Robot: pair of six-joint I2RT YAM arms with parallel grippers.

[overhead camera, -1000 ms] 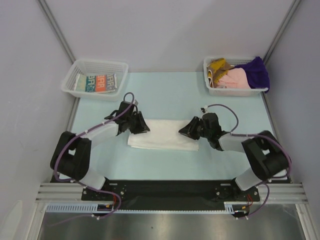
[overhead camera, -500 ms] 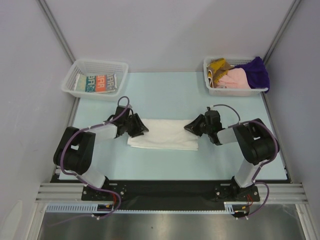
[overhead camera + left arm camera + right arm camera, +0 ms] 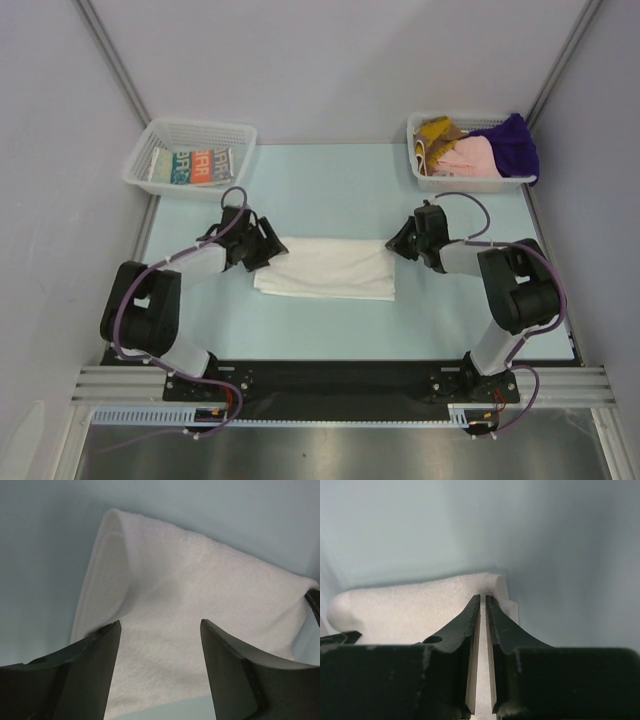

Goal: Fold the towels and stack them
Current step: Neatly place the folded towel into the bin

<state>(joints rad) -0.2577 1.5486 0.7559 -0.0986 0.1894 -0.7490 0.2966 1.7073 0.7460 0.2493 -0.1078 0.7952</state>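
Far left, an orange-teal-white printed towel (image 3: 195,166) lies folded in a white plastic mesh basket (image 3: 138,170). In front of it, the left gripper (image 3: 266,247) has just let go. Its jaws were narrower a second ago, when it sat on the cloth. They now stand spread wide over the left end of the plain white terry towel (image 3: 328,268), and the arm has backed off toward that end.

The white towel lies flat in the middle of the pale blue tabletop (image 3: 330,190) as a long folded band. The left wrist view shows its doubled left edge.

At the band's far right corner is the right gripper (image 3: 399,243). A second ago it hung over the cloth with its jaws wider. It has since slid out to the edge and drawn its fingers almost together, leaving a thin slit. Whether any cloth is nipped there cannot be made out.

Far right, a second white mesh basket (image 3: 470,183) holds a mustard towel (image 3: 437,130), a pink towel (image 3: 468,156) and a purple towel (image 3: 512,143), all unfolded.

The lengthwise fold looks finished. A crosswise fold probably remains before this towel joins the printed one.
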